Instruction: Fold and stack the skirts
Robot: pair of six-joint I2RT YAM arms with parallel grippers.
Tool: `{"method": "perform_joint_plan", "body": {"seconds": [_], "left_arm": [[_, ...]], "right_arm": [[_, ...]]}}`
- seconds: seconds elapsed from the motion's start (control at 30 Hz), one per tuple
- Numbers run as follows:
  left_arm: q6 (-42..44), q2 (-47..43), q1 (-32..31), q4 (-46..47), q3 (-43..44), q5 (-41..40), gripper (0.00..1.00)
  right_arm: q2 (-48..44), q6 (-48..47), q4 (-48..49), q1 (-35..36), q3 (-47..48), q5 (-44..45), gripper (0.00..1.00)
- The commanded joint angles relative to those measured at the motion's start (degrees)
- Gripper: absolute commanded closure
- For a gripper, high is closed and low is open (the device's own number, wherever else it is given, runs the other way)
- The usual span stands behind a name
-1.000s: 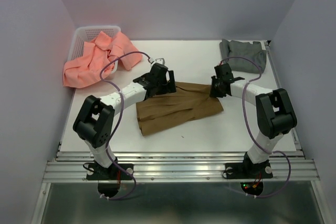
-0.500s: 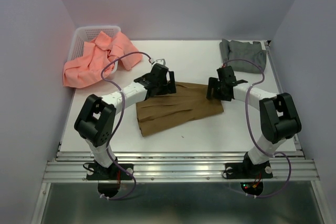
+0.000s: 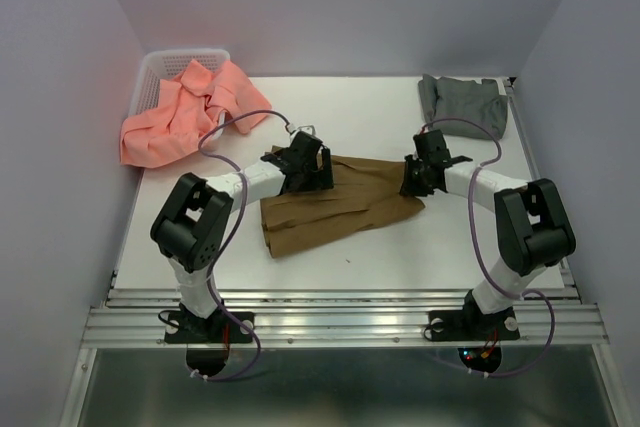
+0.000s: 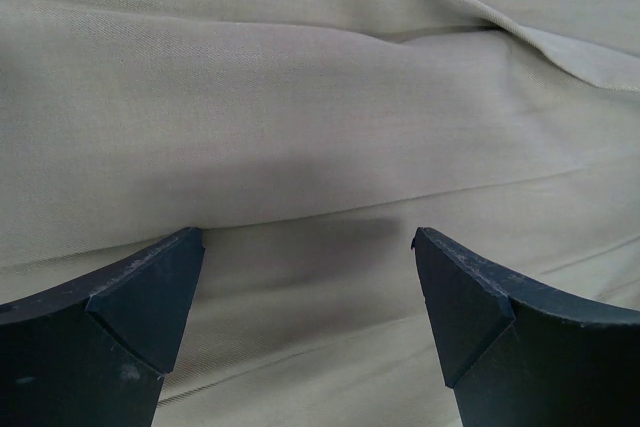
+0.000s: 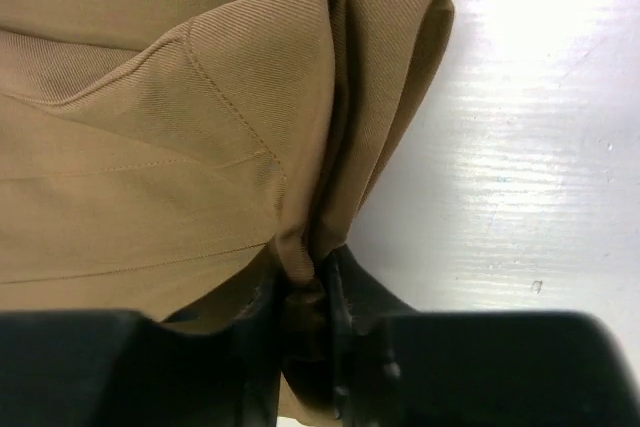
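The tan-brown skirt [image 3: 340, 204] lies spread in the middle of the white table [image 3: 350, 112], its pleats running left to right. My left gripper [image 3: 308, 169] hovers open over the skirt's upper left edge. In the left wrist view its fingers [image 4: 140, 312] stand wide apart, with only tan cloth [image 4: 300, 127] between them. My right gripper [image 3: 416, 179] is at the skirt's right edge, shut on a bunched fold of tan skirt [image 5: 150, 147]; in the right wrist view the right gripper [image 5: 305, 282] pinches that fold. The grey skirt [image 3: 465, 105] lies at the back right. The salmon-pink skirt [image 3: 190, 112] is heaped at the back left.
A white lattice basket [image 3: 160, 65] stands at the back left corner, with the pink skirt spilling out of it. Purple walls close in the table on the left, back and right. Bare white table [image 5: 520, 147] shows beside the gripped fold.
My right gripper opened, shifted slightly at the tan skirt's right edge and closed on a fold of it. The left gripper shifted slightly lower over the skirt and stayed open.
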Motion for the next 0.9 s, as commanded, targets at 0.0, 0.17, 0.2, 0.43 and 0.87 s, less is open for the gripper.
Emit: {"method": "perform_joint_plan", "body": {"seconds": [0.0, 0.17, 0.2, 0.43, 0.87], "left_arm": [[0.56, -0.13, -0.4, 1.6, -0.77, -0.38, 0.01], [1.26, -1.1, -0.57, 2.04, -0.68, 0.59, 0.01], [1.43, -1.27, -0.75, 2.04, -0.6, 0.59, 0.01], [2.49, -3.99, -2.59, 0.46, -0.07, -0.55, 0.01], [3.81, 0.48, -9.62, -4.11, 5.73, -2.58, 0.61]], "right_arm": [[0.72, -0.78, -1.72, -0.34, 0.04, 0.72, 0.87], [-2.26, -2.36, -3.65, -0.34, 1.62, 3.43, 0.99], [-2.71, -2.71, -4.44, -0.34, 2.66, 3.88, 0.99], [-8.59, -6.05, -8.84, -0.34, 5.74, 7.57, 0.99], [-15.36, -7.81, -13.23, 0.18, 10.58, 8.72, 0.99]]}}
